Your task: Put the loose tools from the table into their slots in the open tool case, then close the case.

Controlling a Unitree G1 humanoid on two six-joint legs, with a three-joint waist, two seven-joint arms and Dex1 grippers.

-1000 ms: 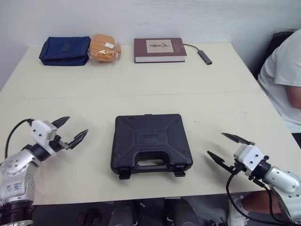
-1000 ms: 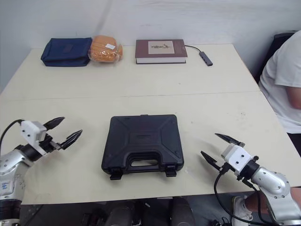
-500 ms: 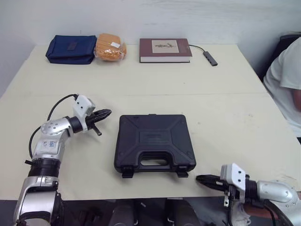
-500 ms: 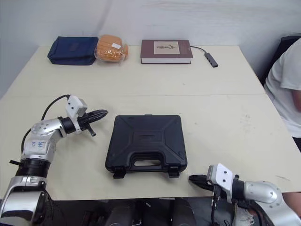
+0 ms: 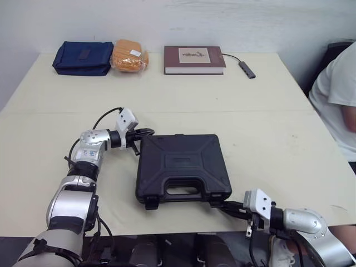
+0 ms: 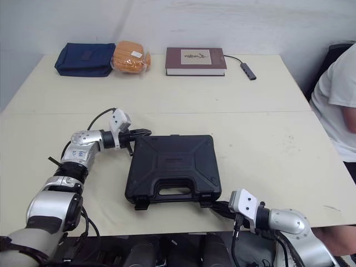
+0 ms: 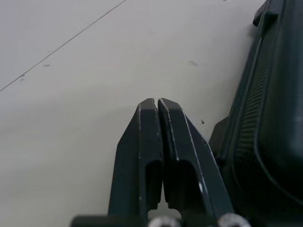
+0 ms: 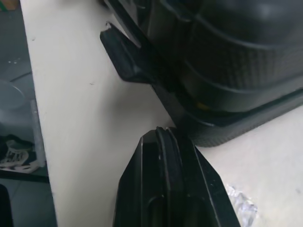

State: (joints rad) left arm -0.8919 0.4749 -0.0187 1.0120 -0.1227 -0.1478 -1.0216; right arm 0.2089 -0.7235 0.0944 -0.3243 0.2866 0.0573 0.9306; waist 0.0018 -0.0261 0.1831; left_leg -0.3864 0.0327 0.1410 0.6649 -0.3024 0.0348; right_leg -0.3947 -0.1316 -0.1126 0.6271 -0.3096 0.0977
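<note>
The black tool case (image 5: pixel 181 167) lies flat on the table with its lid down, handle toward me and both front latches hanging loose. My left gripper (image 5: pixel 147 132) is shut and empty, its tips right at the case's far left corner; the left wrist view has the joined fingertips (image 7: pixel 157 101) beside the case wall (image 7: pixel 270 109). My right gripper (image 5: pixel 219 204) is shut and empty at the table's front edge, its tips by the case's front right latch (image 8: pixel 123 56), just short of the case's rim (image 8: pixel 208 123). I see no loose tools on the table.
Along the far edge lie a blue pouch (image 5: pixel 80 57), an orange packet (image 5: pixel 129 55), a maroon book (image 5: pixel 194 59) and a small adapter on a cable (image 5: pixel 245 68). A person in a white shirt (image 5: pixel 336 94) sits at the right side of the table.
Both grippers went from open to shut. The left one swung right to the case's far left corner. The right one moved left along the front edge to the right latch.
</note>
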